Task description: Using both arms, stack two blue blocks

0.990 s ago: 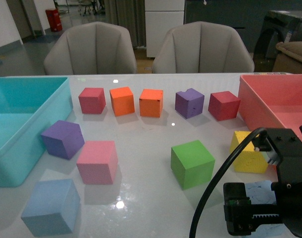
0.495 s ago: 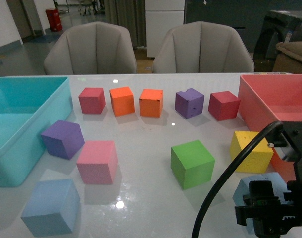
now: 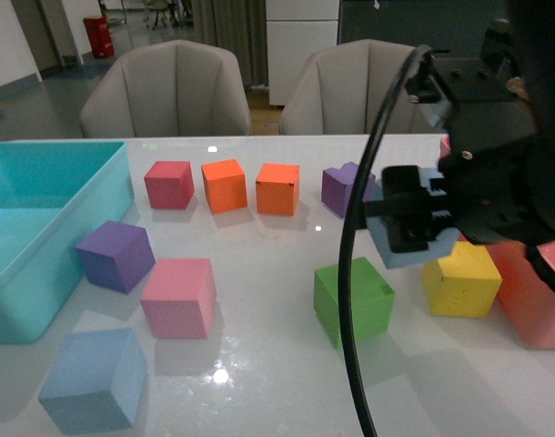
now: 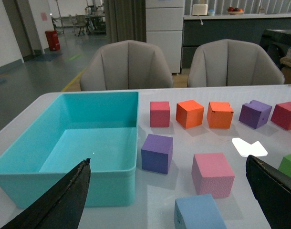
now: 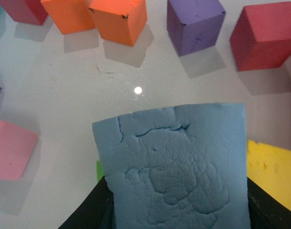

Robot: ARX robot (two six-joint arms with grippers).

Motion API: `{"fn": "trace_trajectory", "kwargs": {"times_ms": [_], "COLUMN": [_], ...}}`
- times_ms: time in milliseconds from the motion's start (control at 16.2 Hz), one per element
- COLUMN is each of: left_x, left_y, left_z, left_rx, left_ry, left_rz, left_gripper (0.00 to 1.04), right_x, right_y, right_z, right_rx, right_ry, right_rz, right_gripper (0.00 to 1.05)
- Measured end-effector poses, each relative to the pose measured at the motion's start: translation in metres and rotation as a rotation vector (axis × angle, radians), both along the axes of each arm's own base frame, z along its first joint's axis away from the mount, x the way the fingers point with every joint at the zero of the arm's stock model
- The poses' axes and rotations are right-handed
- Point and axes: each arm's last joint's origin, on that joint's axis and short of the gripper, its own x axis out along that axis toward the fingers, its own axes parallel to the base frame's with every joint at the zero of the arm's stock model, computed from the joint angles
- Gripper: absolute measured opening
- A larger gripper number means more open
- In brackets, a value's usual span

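Observation:
One blue block (image 3: pixel 95 378) sits on the table at the front left; it also shows in the left wrist view (image 4: pixel 199 213). My left gripper (image 4: pixel 168 191) is open and empty, its fingers spread wide, high above the table. My right gripper (image 3: pixel 414 218) is shut on the other blue block (image 3: pixel 407 257) and holds it in the air above the green and yellow cubes. In the right wrist view this block (image 5: pixel 179 167) fills the space between the jaws of the right gripper (image 5: pixel 179 205), its pitted face towards the camera.
A teal bin (image 3: pixel 41 228) stands at the left and a pink bin (image 3: pixel 532 309) at the right. A green cube (image 3: pixel 353 299), yellow cube (image 3: pixel 461 278), pink cube (image 3: pixel 179 296) and purple cube (image 3: pixel 116 255) lie mid-table. Red, orange and purple cubes line the back.
My right gripper closed on the blue block at the front right and lifted it up and away from the table's front edge. The other blue block has not moved.

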Motion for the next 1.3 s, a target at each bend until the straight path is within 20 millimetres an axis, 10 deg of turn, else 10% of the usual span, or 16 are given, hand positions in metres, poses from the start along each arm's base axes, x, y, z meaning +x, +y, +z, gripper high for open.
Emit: {"fn": "trace_trajectory", "kwargs": {"times_ms": [495,1299], "left_x": [0.000,0.000], "left_y": [0.000,0.000], "left_z": [0.000,0.000], "left_rx": [0.000,0.000], "left_ry": [0.000,0.000], "left_rz": [0.000,0.000], "left_gripper": [0.98,0.98], "right_x": [0.102,0.111], "right_y": [0.076,0.104], "right_z": [-0.022,-0.055], "right_rx": [0.030,0.011], "right_ry": [0.053,0.144], "right_rz": [0.160,0.311], "right_gripper": [0.49,0.49]}}
